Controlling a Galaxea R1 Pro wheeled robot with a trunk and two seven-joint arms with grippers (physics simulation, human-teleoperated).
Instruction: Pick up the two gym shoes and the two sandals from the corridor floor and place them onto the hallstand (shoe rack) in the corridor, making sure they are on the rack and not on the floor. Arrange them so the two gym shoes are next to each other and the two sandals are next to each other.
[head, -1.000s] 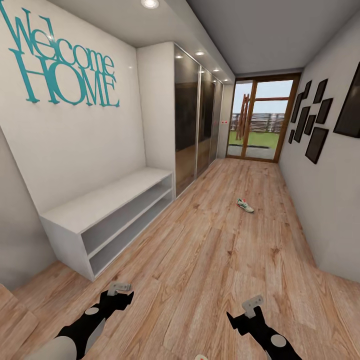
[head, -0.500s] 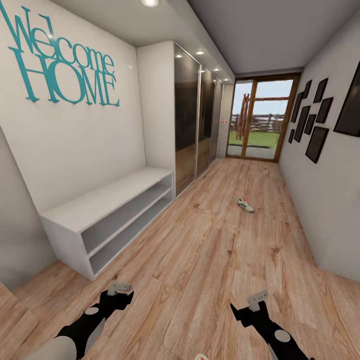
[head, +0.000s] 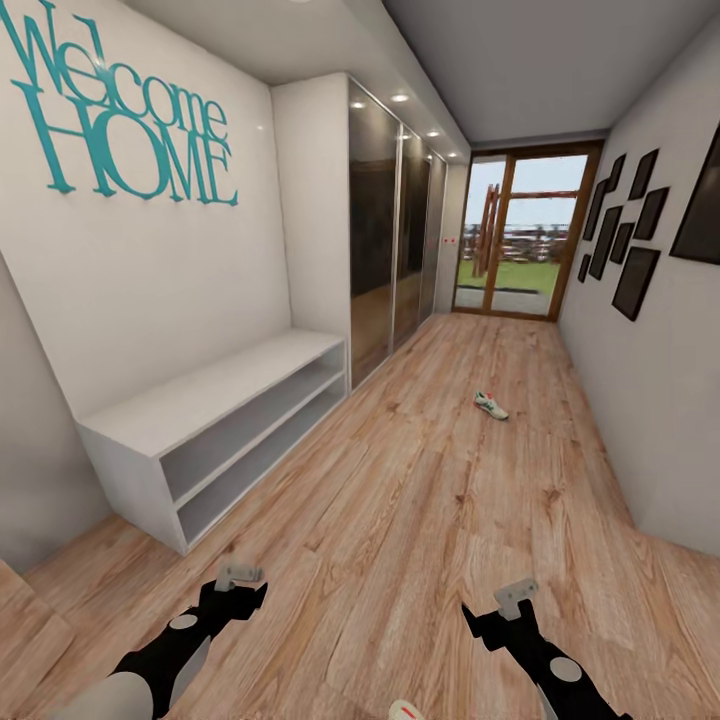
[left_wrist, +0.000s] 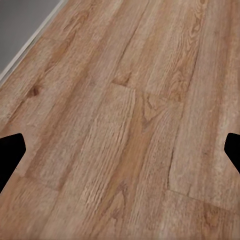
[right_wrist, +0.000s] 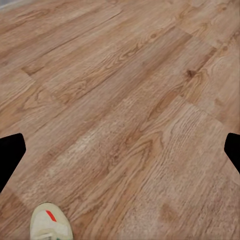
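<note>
Wood-plank floor (head: 420, 520) runs past a white bench (head: 200, 430); one sneaker (head: 490, 405) lies well down the corridor, a second (right_wrist: 50, 222) close by the right gripper (head: 512, 597), best taken first by lowering square over it; both arms hang low, left gripper (head: 238, 577) and right spread wide, empty.

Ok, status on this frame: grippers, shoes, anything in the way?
Both grippers open, empty, over floor. One gym shoe down the corridor, another near the right gripper. Path to it clear.
</note>
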